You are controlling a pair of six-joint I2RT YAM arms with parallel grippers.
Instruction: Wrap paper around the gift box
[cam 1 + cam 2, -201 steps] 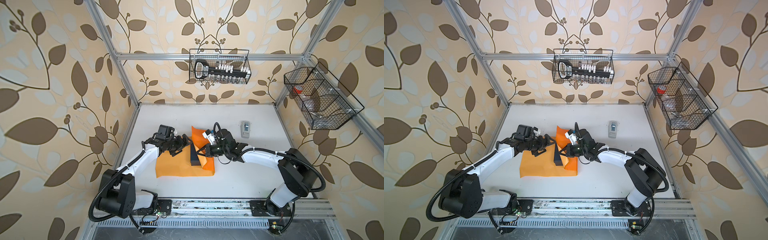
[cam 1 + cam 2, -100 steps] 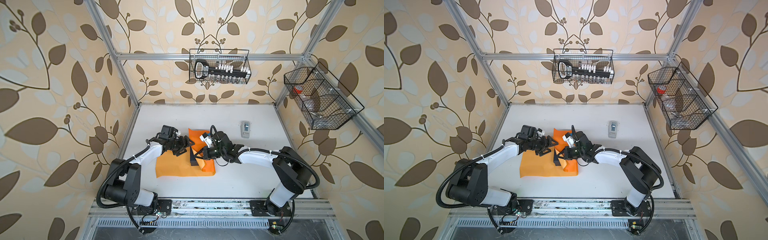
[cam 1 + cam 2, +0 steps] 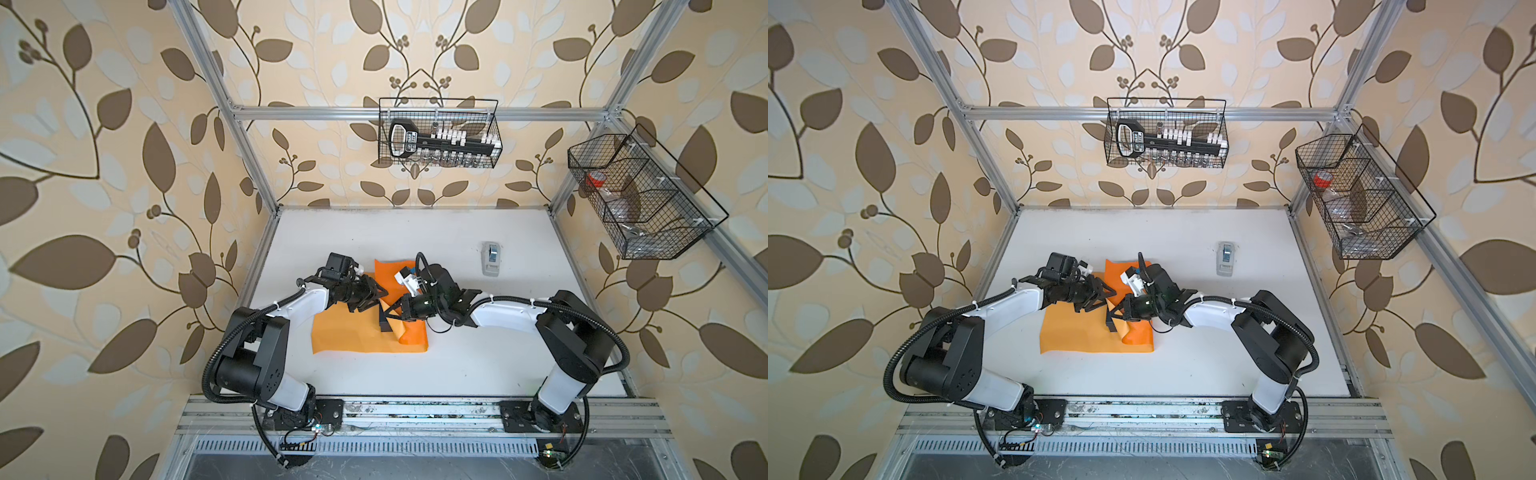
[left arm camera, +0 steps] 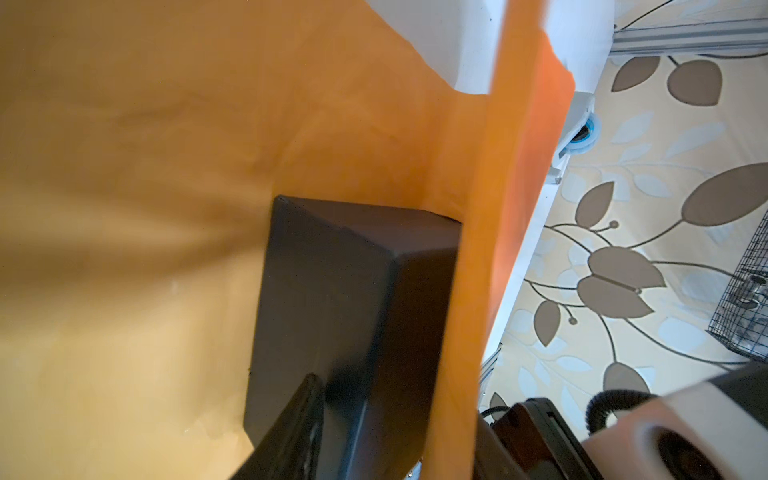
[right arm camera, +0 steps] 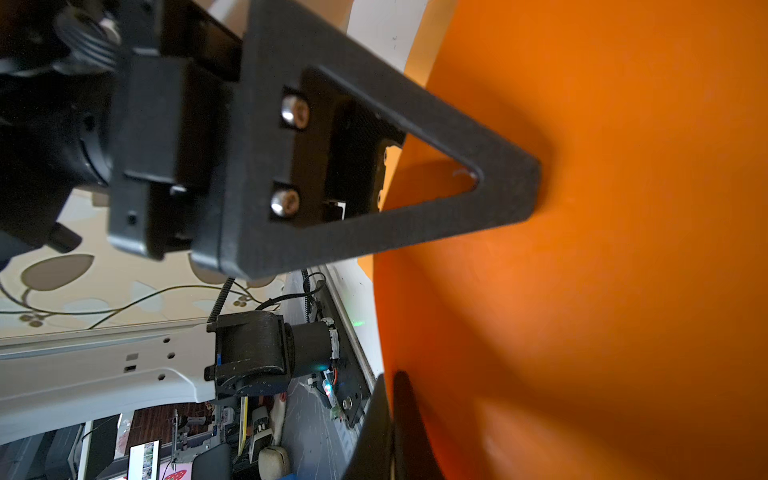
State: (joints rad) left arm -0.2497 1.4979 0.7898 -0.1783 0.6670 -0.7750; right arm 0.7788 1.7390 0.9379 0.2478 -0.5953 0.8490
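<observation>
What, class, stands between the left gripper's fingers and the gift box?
The raised flap of the paper stands between one finger of the left gripper and the gift box. The other finger sits at the box's bare side with nothing visible between.

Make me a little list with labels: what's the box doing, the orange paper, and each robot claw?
Box: the gift box, black, sits on the paper.
Paper: orange, mostly flat on the white table, one side standing up beside the box.
Right claw: shut, pinching the raised side.
Left claw: one finger each side of box and raised paper; can't tell if it squeezes.
Also: tape dispenser, apart from the paper, untouched.
</observation>
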